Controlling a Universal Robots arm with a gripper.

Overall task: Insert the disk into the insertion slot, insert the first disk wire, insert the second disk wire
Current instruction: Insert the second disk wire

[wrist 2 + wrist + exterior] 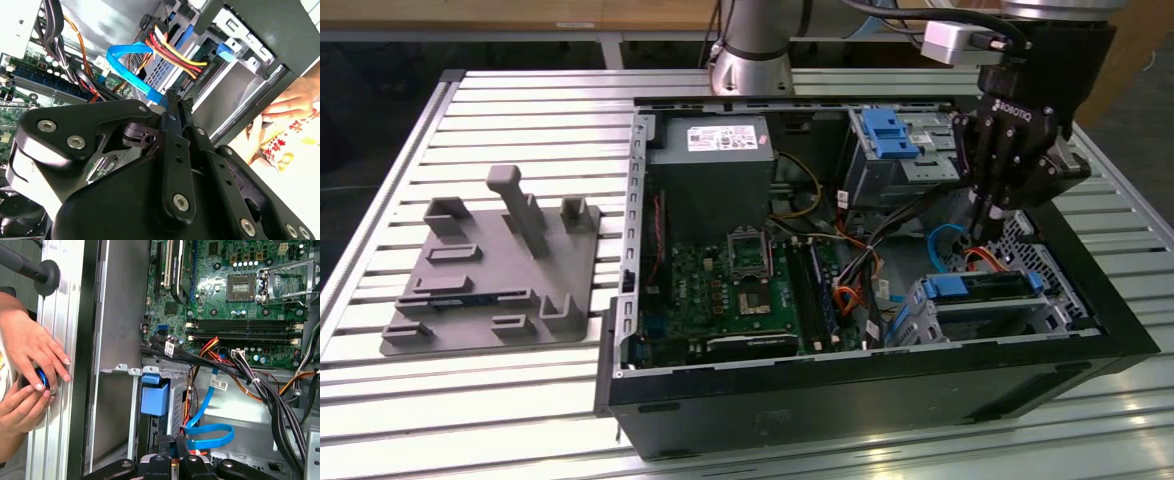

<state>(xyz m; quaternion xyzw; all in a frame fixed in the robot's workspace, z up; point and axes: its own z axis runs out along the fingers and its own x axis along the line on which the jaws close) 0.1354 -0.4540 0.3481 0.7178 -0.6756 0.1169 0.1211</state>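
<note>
Exterior view: black gripper [983,232], jaws pinched together, above blue-framed disk [978,287] in perforated grey insertion slot [1031,262].

Ribbed aluminium table [520,110]; wooden furniture [520,12] behind.

1. The arm [754,45] is rising from its base and reaching across, with the wrist pointing steeply downward.
2. The gripper [983,232] is hanging low, its black fingers [172,107] pressing nearly together at the tips.
3. A person's hands [27,370] are resting together.
</note>
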